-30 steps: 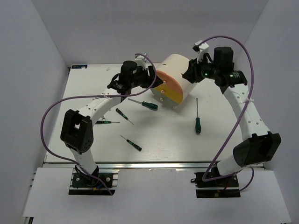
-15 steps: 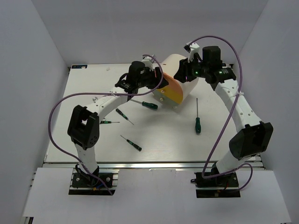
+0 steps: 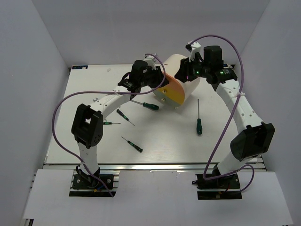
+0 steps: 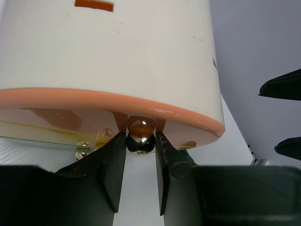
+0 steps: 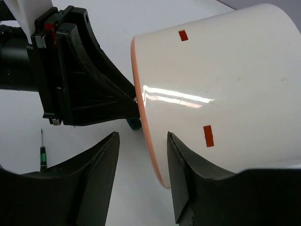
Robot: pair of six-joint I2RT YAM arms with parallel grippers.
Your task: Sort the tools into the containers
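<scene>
Left fingers [image 4: 117,160] are closed on a brass knob [image 4: 140,141], one finger each side, both touching it. The knob sits at the top of the orange-pink drawer front [image 4: 94,101], and that front sits against the cream body of the cabinet [image 3: 170,65].

Right fingers [image 5: 106,165] are part open, nothing held. They straddle the rim where the coloured front meets the cream wall, one finger over the wall and the other on the left arm's side. Contact with the wall: cannot tell.

The cabinet stands upright near the middle of the far edge of the worktop [image 3: 160,141], face turned toward the near left corner. Both arms meet at it, left arm at the face, right arm at the upper side.

Tools all lie flat on the worktop:
- big screwdriver [image 3: 145,105] just beside the cabinet face, on its near-left side
- small screwdrivers [image 3: 124,117], three of them, spread toward the left edge and near edge, apart from each other
- long screwdriver [image 3: 199,117] alone toward the right edge, handle pointing at the near edge, well apart from the rest
</scene>
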